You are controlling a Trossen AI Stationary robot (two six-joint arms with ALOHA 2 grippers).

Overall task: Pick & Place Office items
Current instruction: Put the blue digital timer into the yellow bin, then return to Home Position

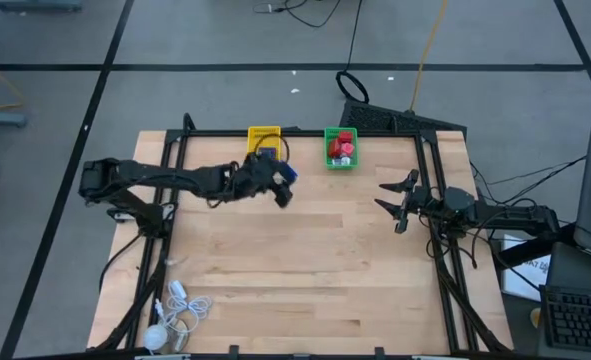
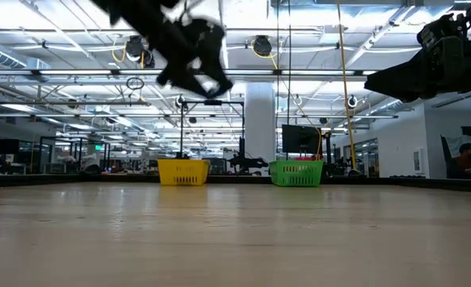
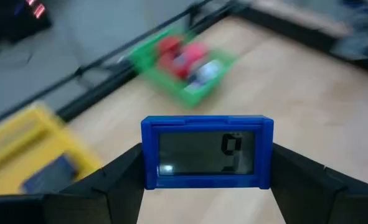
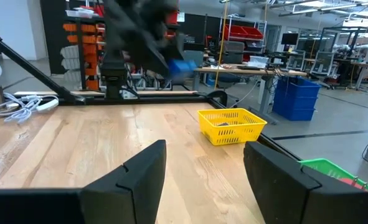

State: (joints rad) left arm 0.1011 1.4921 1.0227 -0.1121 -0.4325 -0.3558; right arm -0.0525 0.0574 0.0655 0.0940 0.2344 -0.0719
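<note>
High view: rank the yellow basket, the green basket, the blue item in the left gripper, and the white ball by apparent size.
1-2. yellow basket and green basket: look alike, no ranking.
3. white ball.
4. blue item, partly hidden by the left gripper, so unsure against the ball.

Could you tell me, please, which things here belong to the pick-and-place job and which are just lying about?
Part of the job:
- blue framed item, held in the left gripper
- red items in the green basket
- yellow basket

Lying about:
- white coiled cable with its ball, near table corner
- right gripper, empty
</note>
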